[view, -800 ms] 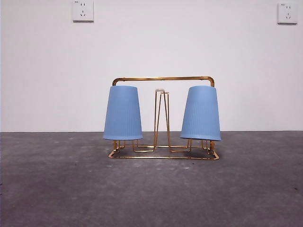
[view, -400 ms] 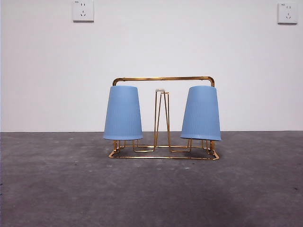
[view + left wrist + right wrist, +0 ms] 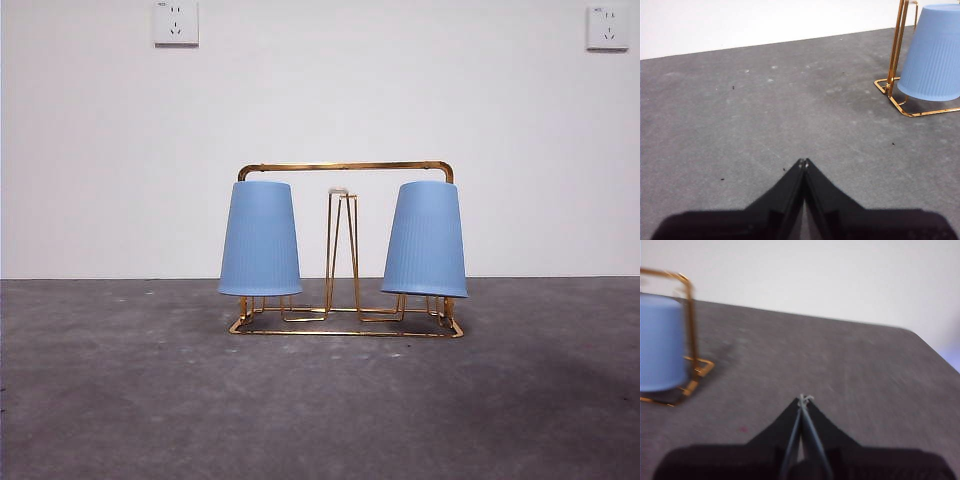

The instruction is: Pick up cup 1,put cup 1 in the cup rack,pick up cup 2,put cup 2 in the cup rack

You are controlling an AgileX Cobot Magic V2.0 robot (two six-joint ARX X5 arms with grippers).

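Note:
The gold wire cup rack (image 3: 345, 325) stands mid-table. Two ribbed blue cups hang upside down on its pegs: one on the left (image 3: 260, 239), one on the right (image 3: 425, 240), with a bare loop peg (image 3: 341, 250) between them. In the left wrist view my left gripper (image 3: 803, 161) is shut and holds nothing, off to the side of the rack (image 3: 895, 55) and a cup (image 3: 934, 54). In the right wrist view my right gripper (image 3: 803, 399) is shut and holds nothing, away from the rack's end (image 3: 689, 330) and a cup (image 3: 660, 342). Neither arm shows in the front view.
A grey table (image 3: 320, 400) runs back to a white wall with two sockets (image 3: 175, 22) (image 3: 607, 27). The right wrist view shows the table's far edge and corner (image 3: 910, 331).

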